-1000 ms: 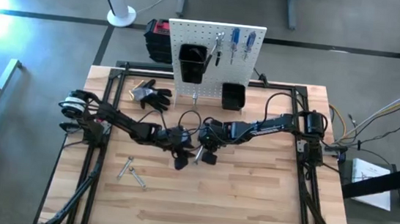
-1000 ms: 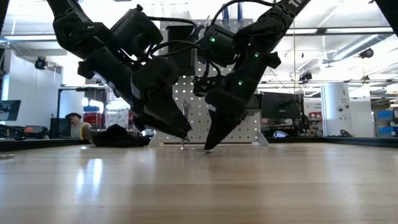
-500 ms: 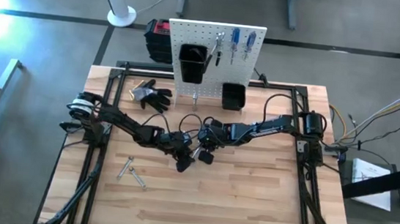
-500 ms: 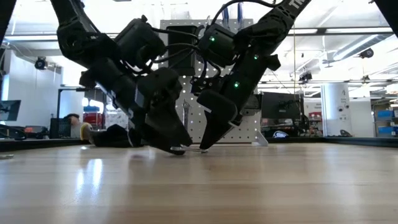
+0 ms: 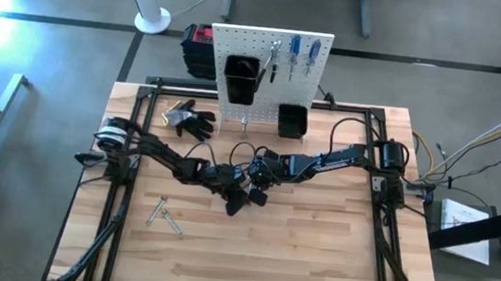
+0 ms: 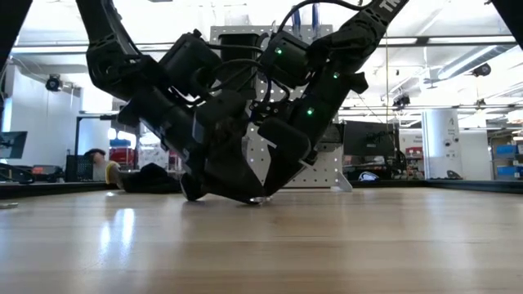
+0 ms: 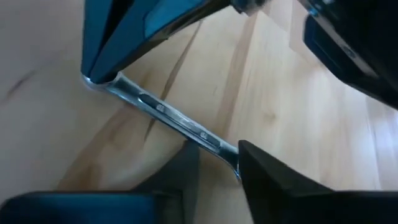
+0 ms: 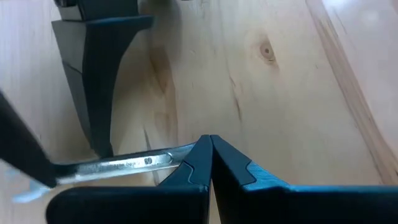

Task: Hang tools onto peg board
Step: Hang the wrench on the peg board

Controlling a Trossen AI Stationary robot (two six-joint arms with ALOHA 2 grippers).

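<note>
wrench (image 7: 177,121) lies flat mid tabletop (image 5: 313,257), pinched at one end by clenched right gripper (image 8: 210,155). left gripper (image 7: 214,163) has been moved in since a second ago, fingers now straddling the other end: handover judged underway. peg board (image 5: 267,59) well beyond.

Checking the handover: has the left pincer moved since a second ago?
Yes. In the low view the left pincer has dropped to the tabletop, meeting the right pincer at the wrench.
</note>
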